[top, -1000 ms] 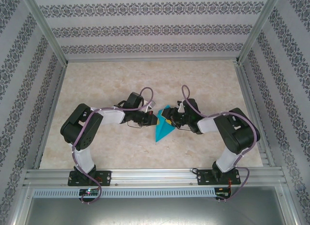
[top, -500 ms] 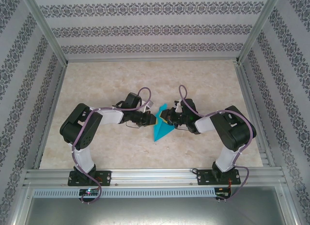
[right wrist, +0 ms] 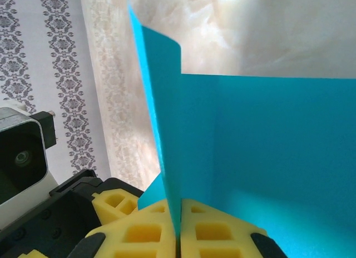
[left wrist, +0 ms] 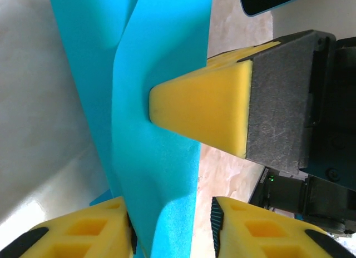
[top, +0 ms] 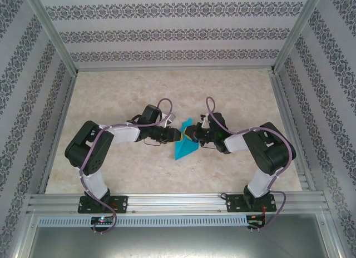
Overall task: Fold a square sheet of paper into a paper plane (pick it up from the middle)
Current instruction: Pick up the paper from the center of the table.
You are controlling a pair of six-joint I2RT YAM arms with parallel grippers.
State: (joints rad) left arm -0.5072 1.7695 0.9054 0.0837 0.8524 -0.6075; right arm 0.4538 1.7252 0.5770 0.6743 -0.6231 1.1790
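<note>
In the top view the left gripper (top: pixel 178 135) and the right gripper (top: pixel 193 137) are covering the upper part of the sheet of paper (top: pixel 182 150), and their jaws are looking too small to judge. In the left wrist view the sheet is running out past the top and bottom edges, and the left fingers (left wrist: pixel 83 238) are being cut off below. In the right wrist view the right edge is cutting the sheet.

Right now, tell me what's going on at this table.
Two robot arms are folding a cyan sheet of paper in the middle of the table. The right arm has its jaws shut on a fold of it. The left arm has its jaws parted with the paper between them, not clamping it. The sheet is already creased to a point.
</note>
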